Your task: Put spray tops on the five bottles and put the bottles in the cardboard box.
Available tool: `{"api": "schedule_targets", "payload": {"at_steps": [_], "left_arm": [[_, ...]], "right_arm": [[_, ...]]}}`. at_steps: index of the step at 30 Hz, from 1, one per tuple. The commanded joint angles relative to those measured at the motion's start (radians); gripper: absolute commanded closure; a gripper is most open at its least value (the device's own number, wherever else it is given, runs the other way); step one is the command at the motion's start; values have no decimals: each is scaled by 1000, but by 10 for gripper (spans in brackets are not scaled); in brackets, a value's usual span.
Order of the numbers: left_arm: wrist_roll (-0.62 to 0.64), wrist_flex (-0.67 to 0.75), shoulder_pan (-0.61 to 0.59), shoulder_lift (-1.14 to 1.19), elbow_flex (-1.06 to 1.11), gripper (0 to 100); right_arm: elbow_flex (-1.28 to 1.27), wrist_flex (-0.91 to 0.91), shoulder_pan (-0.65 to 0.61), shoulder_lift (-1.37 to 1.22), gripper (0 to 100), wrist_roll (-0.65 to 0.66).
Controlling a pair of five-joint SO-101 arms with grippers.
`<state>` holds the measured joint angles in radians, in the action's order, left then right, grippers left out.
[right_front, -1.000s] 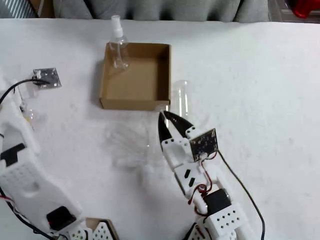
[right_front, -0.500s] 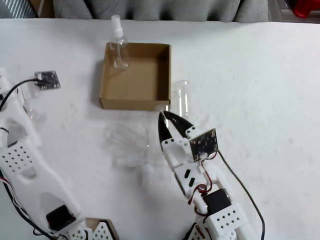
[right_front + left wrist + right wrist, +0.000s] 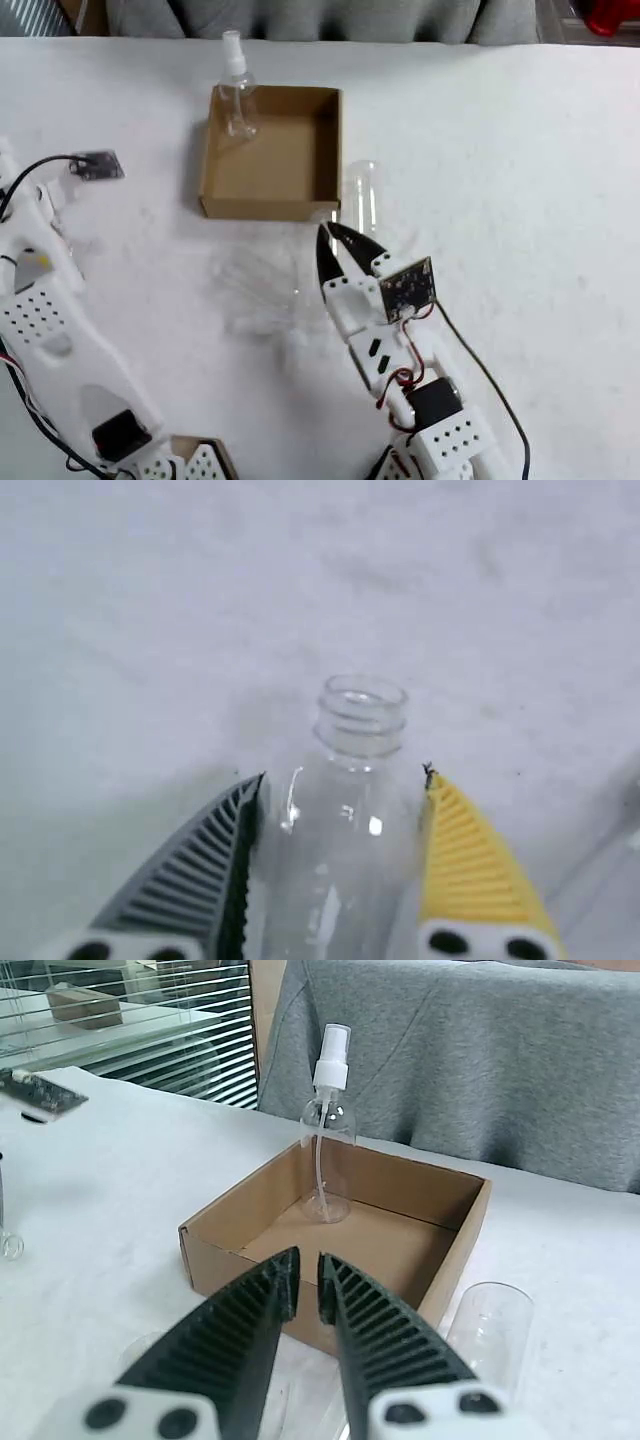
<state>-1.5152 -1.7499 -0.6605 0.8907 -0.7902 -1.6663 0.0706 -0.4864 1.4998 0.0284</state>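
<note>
Left fingers (image 3: 445, 810): closed on the shoulders of an uncapped bottle (image 3: 350, 820), one ribbed pad on each side, with the threaded neck left free beyond the tips. The bottle is held on the left arm's side, well apart from the box.
Right fingers (image 3: 335, 1285): drawn almost together with nothing between them, held low in front of the cardboard box (image 3: 225, 1245).
Finished bottle (image 3: 327, 1125): stood upright in a far corner of the box, with its spray top (image 3: 333, 1045) already fitted.
Loose bottle (image 3: 492, 1325): laid on the desk (image 3: 520, 150) just beside the box, outside it, with no top on.
Clear pieces (image 3: 255, 290): scattered on the desk near the box front, too faint to be told as tops or bottles.
Step in hand: judged to be the capping of the gripped bottle; one of the five seems done.
Done well: the bottle should be held upright and steady, gripped below the thread so the mouth is unobstructed. A spray top should be taken by its head, its tube fed straight down the neck, then turned without being forced.
Risk: the thin clear wall may be squeezed, or may slip if gripped off-centre.
</note>
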Motion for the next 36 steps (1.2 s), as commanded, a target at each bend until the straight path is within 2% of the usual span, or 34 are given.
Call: {"api": "schedule_targets", "payload": {"at_steps": [1,4,7,11,15,20,24,27,31,36], "left_arm": [[293,-28,24,-27,-137,976],[511,-29,19,-27,-216,976],[669,-31,-10,-27,-285,976],[855,-32,-73,-27,-374,976],[980,-35,-162,-27,-476,976],[1082,-35,-286,-28,-592,976],[1088,-35,-367,-28,-689,976],[1089,-37,-404,-28,-727,976],[1091,-37,-437,-39,-747,976],[1092,-37,-433,-151,-689,976]], "right_arm": [[-8,-1,-7,10,982,8],[-8,-5,-8,12,982,8],[-8,-2,-16,8,982,8],[-12,25,-134,4,982,18],[-11,77,-300,4,982,109],[37,77,-427,2,982,120],[57,77,-489,2,982,120],[58,77,-542,1,982,124],[61,77,-610,1,982,218],[130,79,-647,-71,982,249]]}}
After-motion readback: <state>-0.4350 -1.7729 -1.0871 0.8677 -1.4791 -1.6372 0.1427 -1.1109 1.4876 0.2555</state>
